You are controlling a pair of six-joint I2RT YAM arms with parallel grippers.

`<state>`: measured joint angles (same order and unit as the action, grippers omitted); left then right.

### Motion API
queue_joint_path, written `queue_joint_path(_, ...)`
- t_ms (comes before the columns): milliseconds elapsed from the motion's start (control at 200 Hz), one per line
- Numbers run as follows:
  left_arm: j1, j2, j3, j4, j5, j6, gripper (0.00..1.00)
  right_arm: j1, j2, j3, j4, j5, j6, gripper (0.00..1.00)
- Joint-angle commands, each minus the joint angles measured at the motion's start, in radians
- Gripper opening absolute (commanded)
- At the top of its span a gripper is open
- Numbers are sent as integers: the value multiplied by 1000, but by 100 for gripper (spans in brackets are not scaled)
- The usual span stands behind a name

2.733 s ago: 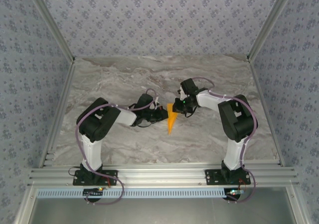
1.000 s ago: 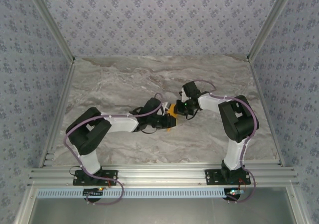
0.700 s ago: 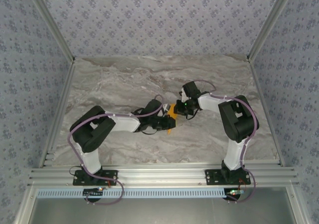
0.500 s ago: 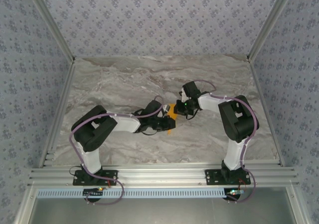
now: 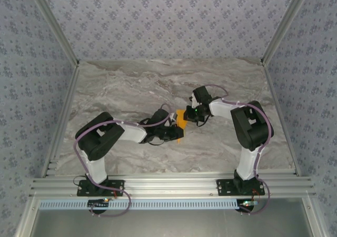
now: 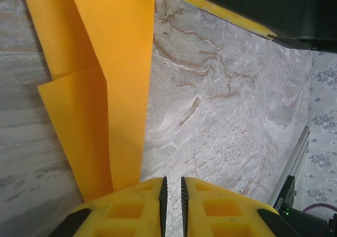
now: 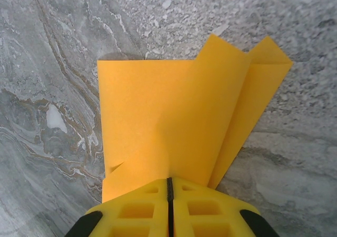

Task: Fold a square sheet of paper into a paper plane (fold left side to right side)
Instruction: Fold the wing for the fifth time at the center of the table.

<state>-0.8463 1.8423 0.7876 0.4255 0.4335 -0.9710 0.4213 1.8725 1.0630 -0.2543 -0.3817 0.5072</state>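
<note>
The square sheet of paper [image 5: 180, 119] is a folded bright-orange shape with layered flaps, lying on the marble table between the two arms. In the left wrist view the paper [image 6: 105, 84] runs along the left of my left gripper [image 6: 172, 180]. Its jaws stand almost together with a thin slit, bare marble showing through, and its left finger rests over the paper's near edge. From above, the left gripper [image 5: 178, 135] is at the paper's near end. My right gripper [image 7: 169, 180] is shut on the far edge of the paper [image 7: 168, 110], where a small crease runs into the tips. From above, the right gripper [image 5: 188, 115] is at the paper's far right.
Grey-veined marble table [image 5: 131, 89] extends around the paper, bounded by aluminium rails [image 5: 168, 187] at the near edge and patterned walls on three sides. The right arm's dark body [image 6: 253, 5] crosses the top of the left wrist view.
The left arm has drawn back a little toward the near edge, its gripper sliding along the paper's near end. The right arm and its grip have stayed still.
</note>
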Motion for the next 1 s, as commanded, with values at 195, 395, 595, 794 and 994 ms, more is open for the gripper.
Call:
queue_joint_path(195, -26, 38, -41, 13, -19, -35, 15, -9, 9, -40, -89, 21, -19, 10)
queue_joint_path(395, -37, 55, -63, -10, -55, -63, 11, -26, -69, -52, -29, -32, -33, 10)
queue_joint_path(595, -40, 53, -74, -25, -76, -60, 8, -44, -221, -104, -8, -48, -73, 10)
queue_joint_path(794, -42, 40, -70, -57, -90, -38, 7, -23, -263, -211, 109, -156, -36, 9)
queue_joint_path(994, -42, 40, -67, -59, -89, -38, 6, 19, -175, -190, 166, -175, -33, 9)
